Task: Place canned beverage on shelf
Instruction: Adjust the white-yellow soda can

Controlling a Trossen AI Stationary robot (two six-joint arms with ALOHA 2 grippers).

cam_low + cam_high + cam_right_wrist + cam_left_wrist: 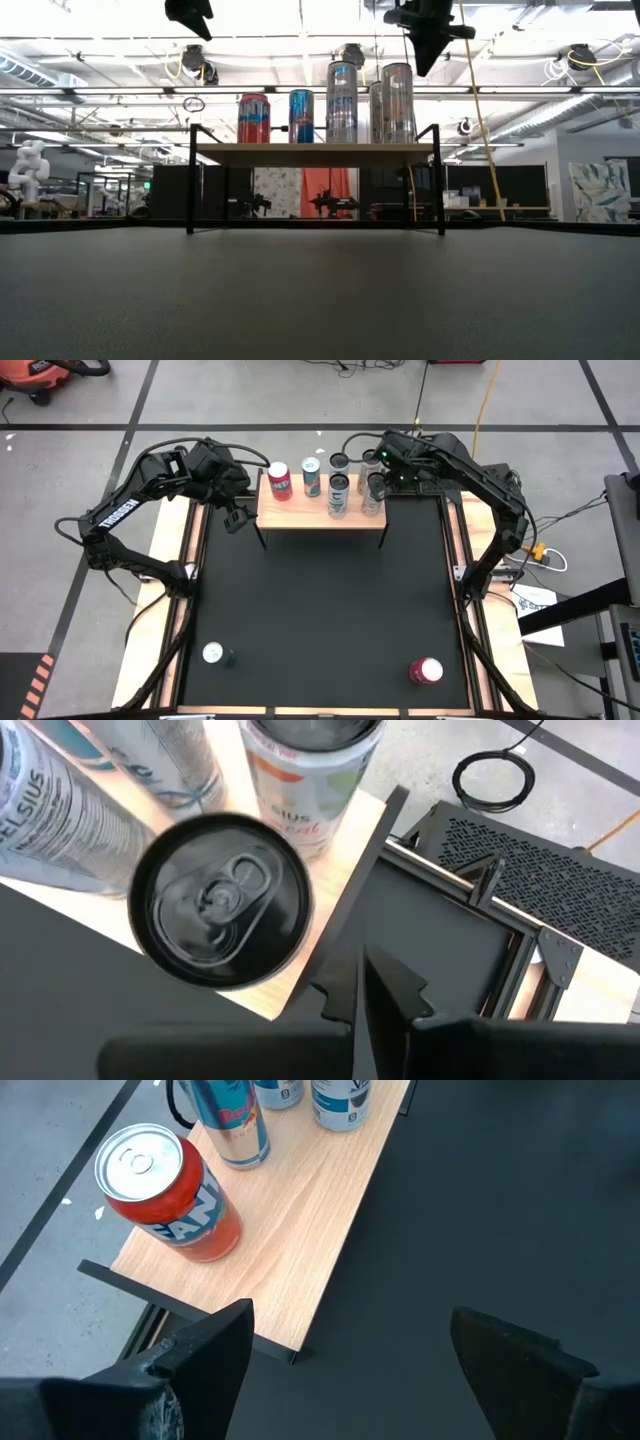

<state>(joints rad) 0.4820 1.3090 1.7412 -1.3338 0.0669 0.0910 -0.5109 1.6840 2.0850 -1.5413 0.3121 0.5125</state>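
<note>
Cans (339,495) crowding shelf (300,515), two more (425,671) apart

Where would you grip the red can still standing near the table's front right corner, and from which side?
Grip the red can across its round side wall at mid height, probably with fingers coming in level from the open table toward the shelf. It stands upright with bare table around it.

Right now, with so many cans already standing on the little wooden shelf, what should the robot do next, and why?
Probably the right gripper, shut and empty above the small light-wood shelf on black legs, should nudge the front right can on the shelf further into place. The red can on the black table's near edge and a white-topped can are not yet shelved. The left gripper hovers open by the shelf's other end.
</note>
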